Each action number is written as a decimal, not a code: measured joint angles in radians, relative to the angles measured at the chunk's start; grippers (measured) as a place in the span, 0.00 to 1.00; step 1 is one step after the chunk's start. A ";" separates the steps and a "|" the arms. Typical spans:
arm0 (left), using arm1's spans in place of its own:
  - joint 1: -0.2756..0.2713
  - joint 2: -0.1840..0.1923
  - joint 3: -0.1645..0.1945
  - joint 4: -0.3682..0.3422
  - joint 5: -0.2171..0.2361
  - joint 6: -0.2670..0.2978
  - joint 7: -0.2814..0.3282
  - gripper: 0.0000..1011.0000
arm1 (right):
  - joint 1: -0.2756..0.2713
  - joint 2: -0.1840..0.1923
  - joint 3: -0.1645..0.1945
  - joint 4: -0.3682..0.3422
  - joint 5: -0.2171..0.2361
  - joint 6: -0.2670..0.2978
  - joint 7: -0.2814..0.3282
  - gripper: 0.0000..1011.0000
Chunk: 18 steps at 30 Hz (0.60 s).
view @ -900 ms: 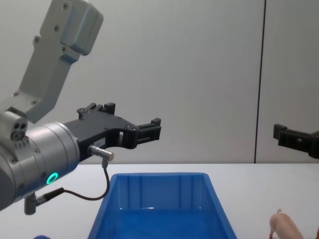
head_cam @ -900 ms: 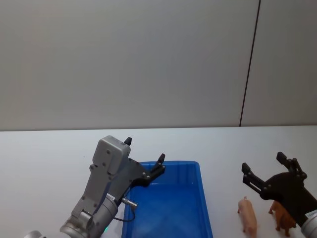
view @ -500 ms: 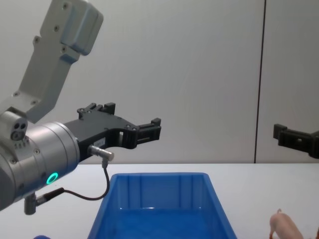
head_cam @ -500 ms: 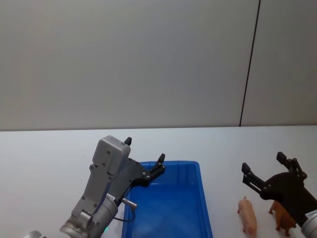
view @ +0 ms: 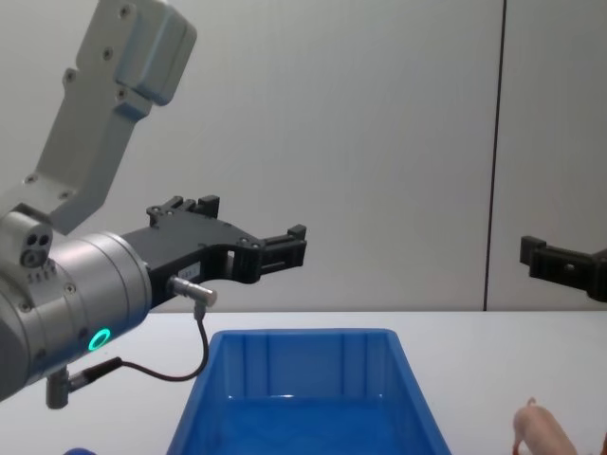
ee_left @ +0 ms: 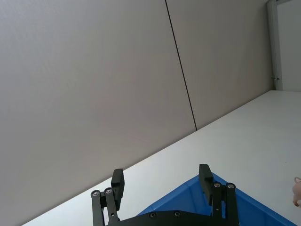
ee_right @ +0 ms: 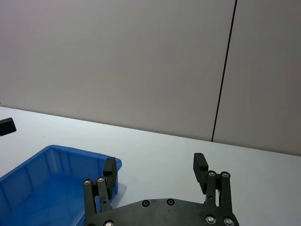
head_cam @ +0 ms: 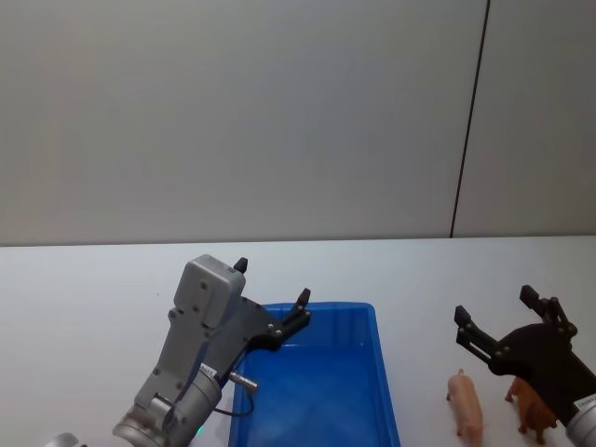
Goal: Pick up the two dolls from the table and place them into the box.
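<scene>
The left gripper (head_cam: 272,280) hung above the box (head_cam: 386,391), jaws apart and empty. The right gripper (head_cam: 494,304) hovered over the dolls, jaws apart too. The pig (head_cam: 466,407) and brown doll (head_cam: 533,412) stood side by side on the table (head_cam: 93,298), right of the box.

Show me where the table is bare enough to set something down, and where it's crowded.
Bare: the table left of the left gripper, the far strip behind the box, and the gap between box and pink doll. Crowded: near right, where pink doll and brown doll stand close under the open right gripper.
</scene>
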 joint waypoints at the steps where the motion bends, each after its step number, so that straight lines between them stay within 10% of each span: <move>1: 0.000 0.000 0.000 0.000 0.000 0.000 0.000 0.99 | 0.000 0.000 0.000 0.000 0.000 0.000 0.000 0.99; 18: 0.000 0.000 0.000 0.000 0.000 0.000 0.000 0.99 | 0.000 0.000 0.000 0.000 0.000 0.000 0.000 0.99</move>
